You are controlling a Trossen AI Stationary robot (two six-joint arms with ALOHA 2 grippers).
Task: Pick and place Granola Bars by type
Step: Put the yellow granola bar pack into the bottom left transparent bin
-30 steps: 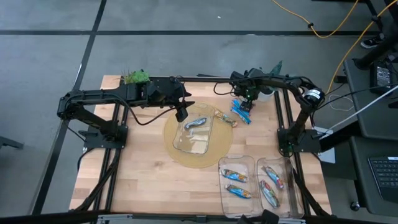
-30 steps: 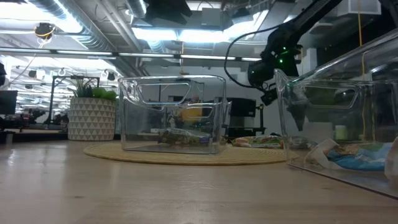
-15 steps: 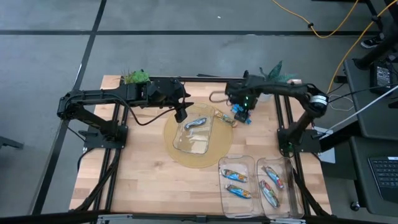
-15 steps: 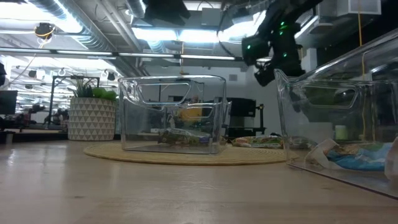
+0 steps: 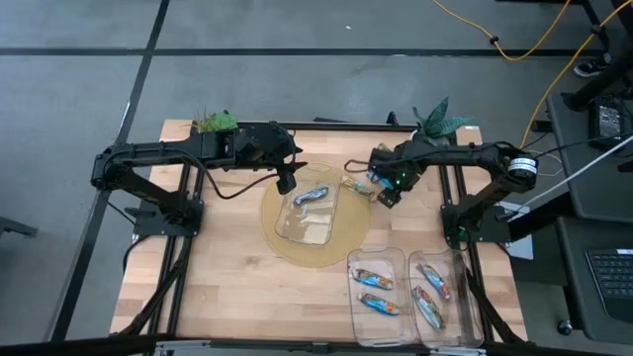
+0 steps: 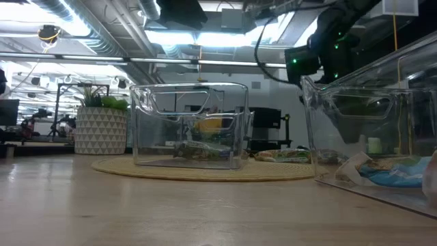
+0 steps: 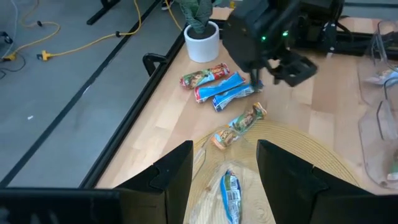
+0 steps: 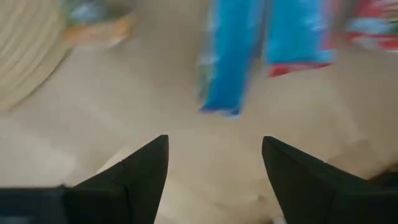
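Note:
Several Granola Bars lie loose on the table at the far right: two blue ones [image 7: 225,93], a multicoloured one [image 7: 204,76] beyond them, and one more multicoloured one [image 7: 247,118] by the round mat's edge. One blue bar [image 5: 312,196] lies flat in the clear bin [image 5: 309,213] on the mat. My left gripper [image 5: 287,184] hangs open over that bin's far left corner. My right gripper [image 5: 389,194] points down, open, just near of the loose bars; the blue bars [image 8: 233,62] show beyond its fingers.
Two clear bins [image 5: 381,287] [image 5: 435,292] with several bars stand at the near right corner. The round woven mat [image 5: 297,247] lies mid-table. A small plant pot [image 5: 216,123] stands at the far left, another [image 7: 202,40] at the far right.
My right gripper has gone from over the loose bars toward the table's near edge, rolling at the wrist as it went. The bars have stayed where they were.

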